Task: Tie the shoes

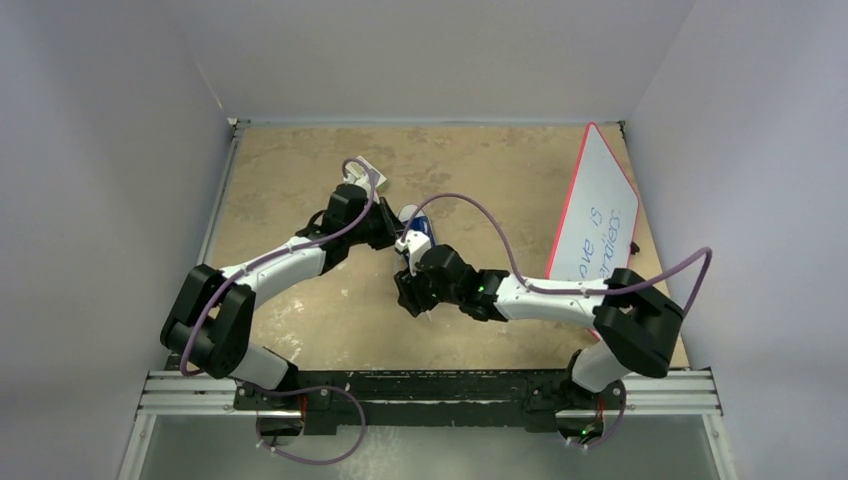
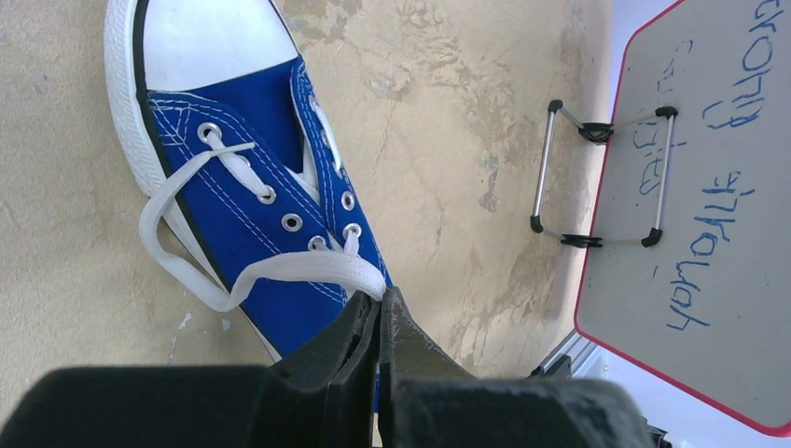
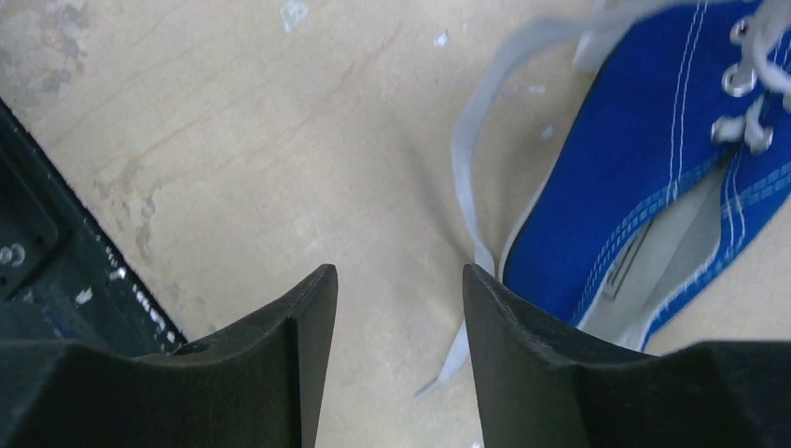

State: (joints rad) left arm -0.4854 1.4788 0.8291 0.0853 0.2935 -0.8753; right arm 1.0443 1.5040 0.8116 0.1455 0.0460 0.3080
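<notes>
The left jaws are pressed together, and their tips pinch the white lace (image 2: 308, 266) where it comes off the blue sneaker's (image 2: 252, 187) upper eyelets. From that pinch the lace runs flat across the canvas. It drops into a loose loop on the bench (image 2: 438, 140) beside the white sole, then climbs back to the eyelet nearest the white toe cap.

The right jaws are spread, with the end of a white lace between them. This stretch of lace (image 3: 466, 177), blurred, trails over the bench from the sneaker, and its end lies just beside the right-hand fingertip (image 3: 480, 280). The sneaker's open collar is just right of that fingertip.

Seen from above, the sneaker lies near the middle of the bench, between the two wrists, with the left arm (image 1: 290, 262) reaching in from the left and the right arm (image 1: 545, 292) from the right. A white board (image 1: 597, 205) with a red edge and blue handwriting stands tilted on a wire stand at the bench's far right.
</notes>
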